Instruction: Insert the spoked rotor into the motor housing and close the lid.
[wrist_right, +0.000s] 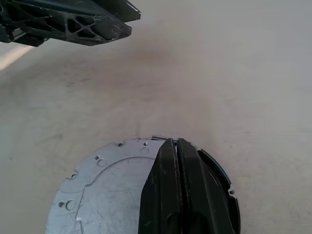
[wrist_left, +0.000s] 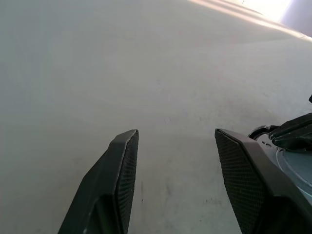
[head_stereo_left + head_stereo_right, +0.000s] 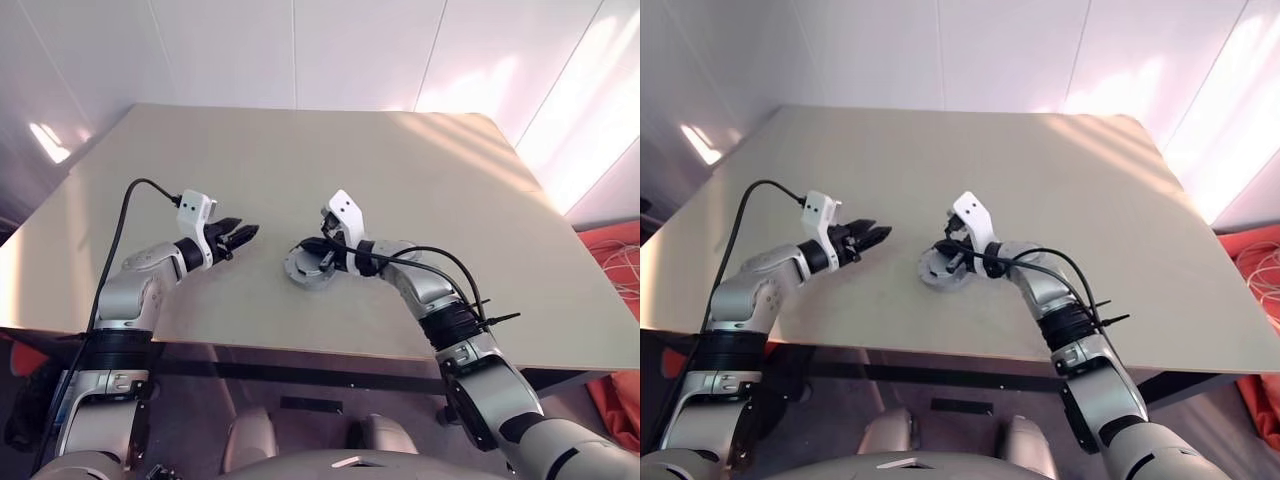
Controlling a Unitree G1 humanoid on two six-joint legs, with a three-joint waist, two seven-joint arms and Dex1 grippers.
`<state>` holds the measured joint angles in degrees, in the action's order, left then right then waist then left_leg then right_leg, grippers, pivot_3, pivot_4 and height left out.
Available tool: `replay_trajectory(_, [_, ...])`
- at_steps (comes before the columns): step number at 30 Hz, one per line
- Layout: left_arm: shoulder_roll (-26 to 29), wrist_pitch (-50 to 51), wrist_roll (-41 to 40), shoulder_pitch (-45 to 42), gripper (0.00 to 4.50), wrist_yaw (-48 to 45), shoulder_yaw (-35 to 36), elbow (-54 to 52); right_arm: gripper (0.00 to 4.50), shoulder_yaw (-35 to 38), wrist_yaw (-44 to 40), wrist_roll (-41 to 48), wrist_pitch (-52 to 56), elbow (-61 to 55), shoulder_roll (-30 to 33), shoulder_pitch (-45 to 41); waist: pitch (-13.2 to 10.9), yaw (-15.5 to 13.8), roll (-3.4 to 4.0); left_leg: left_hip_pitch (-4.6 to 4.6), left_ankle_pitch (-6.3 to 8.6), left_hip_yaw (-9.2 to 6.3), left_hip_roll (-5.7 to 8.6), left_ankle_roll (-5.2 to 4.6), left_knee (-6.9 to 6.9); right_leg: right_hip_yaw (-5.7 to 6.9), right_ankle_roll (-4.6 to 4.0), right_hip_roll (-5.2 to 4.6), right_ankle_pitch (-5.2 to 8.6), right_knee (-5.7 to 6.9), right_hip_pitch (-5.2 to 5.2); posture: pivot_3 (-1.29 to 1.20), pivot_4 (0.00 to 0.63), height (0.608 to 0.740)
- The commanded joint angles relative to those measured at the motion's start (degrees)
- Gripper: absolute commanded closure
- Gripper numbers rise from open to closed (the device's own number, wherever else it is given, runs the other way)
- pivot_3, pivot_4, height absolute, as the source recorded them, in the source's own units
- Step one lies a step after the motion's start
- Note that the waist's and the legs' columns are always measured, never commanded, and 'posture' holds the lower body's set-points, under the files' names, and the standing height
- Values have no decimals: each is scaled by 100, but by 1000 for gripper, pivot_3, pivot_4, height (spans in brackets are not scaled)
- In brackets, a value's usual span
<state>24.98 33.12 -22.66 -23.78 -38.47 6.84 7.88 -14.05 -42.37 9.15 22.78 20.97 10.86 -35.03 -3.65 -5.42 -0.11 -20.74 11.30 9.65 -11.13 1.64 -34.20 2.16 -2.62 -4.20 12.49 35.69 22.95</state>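
Two grippers work over the table point(image 3: 420, 190): the right gripper point(image 1: 178, 146) — fingers pressed together, grasping nothing — rests its tips on the flat grey outer face of the lid point(image 1: 112, 190), which lies shut over the motor housing point(image 3: 312, 268) near the table's near edge, centre. Just left of the housing, the left gripper point(image 3: 240, 236) hovers with fingers parted and empty — apart from it.

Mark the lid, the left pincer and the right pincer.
lid point(image 1: 105, 187): right wrist view, flat grey top face.
left pincer point(image 2: 175, 161): left wrist view, gap midway between its open fingertips.
right pincer point(image 1: 176, 142): right wrist view, tip of its shut fingers.
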Motion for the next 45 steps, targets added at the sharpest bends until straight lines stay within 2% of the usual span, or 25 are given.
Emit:
replay_trajectory(1, [-3, -76, -43, -124, 1839, -26, 1, -170, 4479, 602, -55, 408, -251, -321, 20, -132, 0, -4, 0, -3, 0, 0, 1, 0, 0, 0, 0, 0, 0, 0, 2, 0, 0, 740])
replay_trajectory(3, [-54, -114, -20, -178, 1839, -44, -52, -108, 4479, 853, -172, 647, -204, -690, 112, -140, -1, -6, 0, -11, 1, 0, 2, -1, 0, 0, -1, 0, 0, -1, 7, 0, 0, 740])
replay_trajectory(9, [-177, -176, 24, -365, 1839, -107, -183, 88, 4479, 946, -151, 338, -1172, -1080, 459, 187, -1, -7, -1, -17, 2, 0, 0, -3, 3, 2, -1, 0, 0, -5, 14, 0, 0, 740])
replay_trajectory(13, [-176, -226, 54, -461, 1839, -185, -237, 218, 3267, 795, -358, 69, -1949, -770, 661, 563, -1, -6, -1, -17, 2, 1, 4, -3, 2, 1, 0, 0, 0, -7, 13, 0, 0, 740])
replay_trajectory(17, [-159, -240, 72, -509, 1839, -279, -275, 297, 1822, 606, -546, -205, -2764, -402, 749, 901, -1, 3, -1, -18, 2, 1, 1, -4, 2, 1, 0, 0, 0, -8, 14, 0, 0, 740])
replay_trajectory(22, [-164, -231, 109, -514, 1839, -348, -288, 354, 60, 456, -861, -95, -2893, -525, 727, 1078, -1, 7, -1, -20, 4, 1, 2, -7, 2, 1, 0, 0, 0, -10, 15, 0, 0, 740])
replay_trajectory(30, [-170, -188, 114, -447, 1839, -387, -292, 332, 22, 375, -1120, 423, -1927, -1264, 548, 1104, -1, 3, -2, -21, 6, 0, 0, -11, 3, 2, 0, 0, 0, -11, 15, 0, 0, 740])
replay_trajectory(45, [-89, -123, 74, -224, 1839, -279, -178, 107, 22, 170, -953, 59, -2007, -637, 352, 1120, -1, 4, -1, -22, 6, 0, 0, -11, 4, 2, 0, 0, 0, -16, 14, 0, 0, 740])
